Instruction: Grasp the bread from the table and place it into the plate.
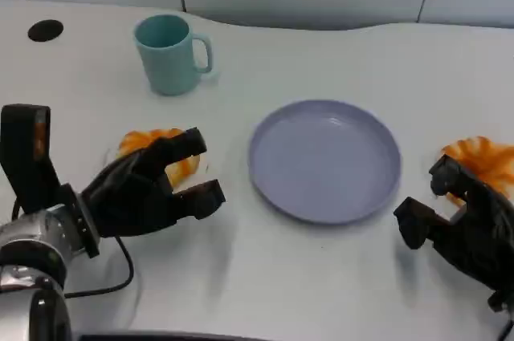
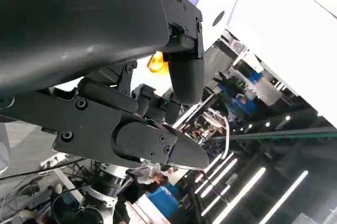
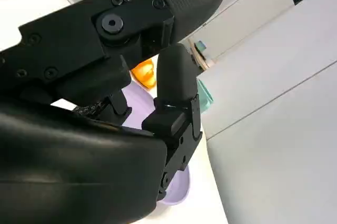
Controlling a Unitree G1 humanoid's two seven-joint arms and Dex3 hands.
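Left hand [image 1: 152, 188] well above the white table [image 1: 321, 277], fingers [image 1: 186, 146] spread apart, gripping nothing, reaching across the near edge of the bread [image 1: 152, 148]. Bread lying on the table just left of the plate [image 1: 324, 160], an orange-brown piece partly covered by those fingers; the fingers are well above it, not touching. Plate pale purple, bare, sitting mid-table between the two hands. Right hand [image 1: 462, 225] down at the lower right, fingers parted and curled a little, nothing in them, close beside a second orange piece [image 1: 482, 160] near the table's right edge. Teal mug [image 1: 170, 54] standing upright behind the bread, handle turned toward the right, well apart from the plate. Small black round spot [image 1: 45, 30] at the far left of the tabletop. From the left wrist, black fingers [image 2: 184, 71] open with a sliver of orange bread [image 2: 157, 63] glimpsed between them. From the right wrist, fingers [image 3: 176, 81] likewise apart, a bit of orange [image 3: 143, 74] and the purple plate rim [image 3: 176, 190] peeking past the shell.
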